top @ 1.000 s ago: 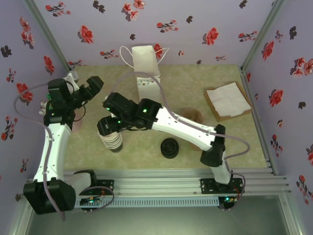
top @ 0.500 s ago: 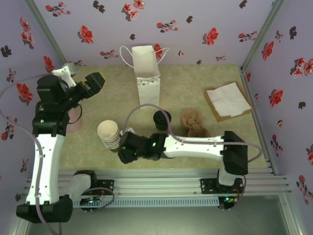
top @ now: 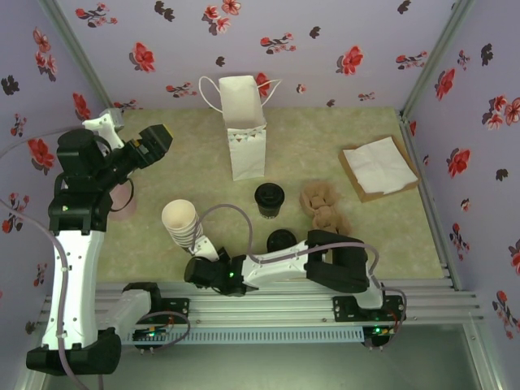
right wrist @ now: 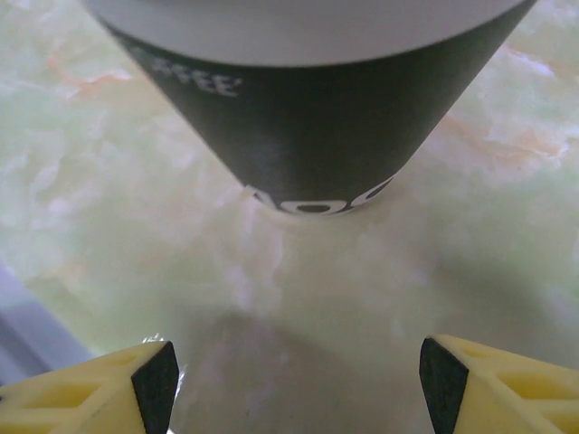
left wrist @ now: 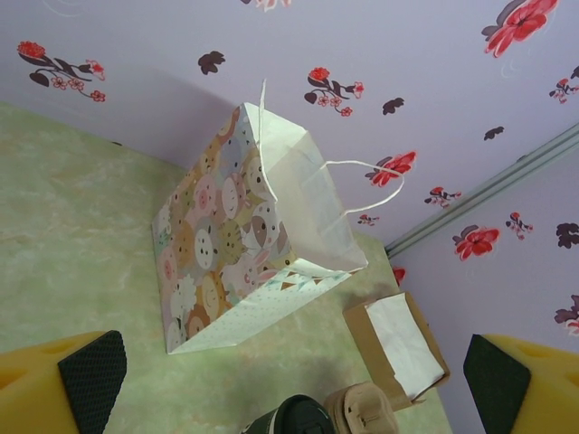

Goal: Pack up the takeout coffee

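Note:
The takeout coffee (top: 269, 199), a small cup under a round black lid, stands upright mid-table; its lid (left wrist: 294, 421) shows at the bottom of the left wrist view. My left gripper (top: 150, 140) (left wrist: 289, 380) hangs open high at the left, aimed at the paper bag (top: 244, 126) (left wrist: 244, 244). My right gripper (top: 197, 262) (right wrist: 298, 389) lies low near the front edge, open and holding nothing. Just ahead of it stands the foot of a cup (right wrist: 312, 117), dark with pale lettering. In the top view the nearest cups are the cream stack (top: 180, 221).
Loose black lids (top: 281, 240) lie beside the right forearm. A brown cardboard carrier (top: 323, 205) sits right of the coffee. White napkins on a brown tray (top: 378, 166) lie at the far right. A pink object (top: 122, 199) is under the left arm. Floral walls enclose the table.
My right arm has pulled back from over the cup stack and folded low along the front edge, uncovering the lidded coffee. The left arm lifted slightly and stays open.

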`<state>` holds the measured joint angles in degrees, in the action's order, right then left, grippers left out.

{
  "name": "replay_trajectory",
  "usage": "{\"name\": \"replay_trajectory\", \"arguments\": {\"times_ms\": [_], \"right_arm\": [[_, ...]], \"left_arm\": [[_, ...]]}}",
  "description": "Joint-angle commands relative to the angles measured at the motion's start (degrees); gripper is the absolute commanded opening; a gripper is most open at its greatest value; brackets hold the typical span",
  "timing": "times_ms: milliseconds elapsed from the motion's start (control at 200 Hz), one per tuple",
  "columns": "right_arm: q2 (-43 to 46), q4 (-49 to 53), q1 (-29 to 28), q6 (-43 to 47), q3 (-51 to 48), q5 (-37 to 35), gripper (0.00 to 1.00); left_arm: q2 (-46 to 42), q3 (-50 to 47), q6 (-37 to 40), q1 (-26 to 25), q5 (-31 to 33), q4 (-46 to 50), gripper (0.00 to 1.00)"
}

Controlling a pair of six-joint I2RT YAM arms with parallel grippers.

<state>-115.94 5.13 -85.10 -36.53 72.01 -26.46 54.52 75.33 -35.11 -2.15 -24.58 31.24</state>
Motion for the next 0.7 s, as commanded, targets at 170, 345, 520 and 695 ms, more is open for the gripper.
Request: {"name": "replay_trajectory", "arguments": {"times_ms": [170, 345, 520, 695], "right_arm": [[-5.1, -9.1, 3.6, -1.7, -1.3, -1.6, 0.71], [-8.3, -9.5, 6.1, -2.1, -0.1, 0.1, 0.69], [-11.3, -10.1, 7.7, -2.1, 1.5, 1.5, 0.69], [-14.2, -9.8, 10.0, -2.2, 4.4, 3.2, 0.69]], "left_arm": [[-0.1, 0.8, 1.6, -0.3, 0.2, -0.4, 0.99], [0.1, 1.2, 1.6, -0.3, 0.2, -0.4, 0.99], [0.4, 1.4, 1.7, -0.3, 0.3, -0.6, 0.99], [0.4, 1.5, 1.6, -0.3, 0.2, -0.7, 0.99]]}}
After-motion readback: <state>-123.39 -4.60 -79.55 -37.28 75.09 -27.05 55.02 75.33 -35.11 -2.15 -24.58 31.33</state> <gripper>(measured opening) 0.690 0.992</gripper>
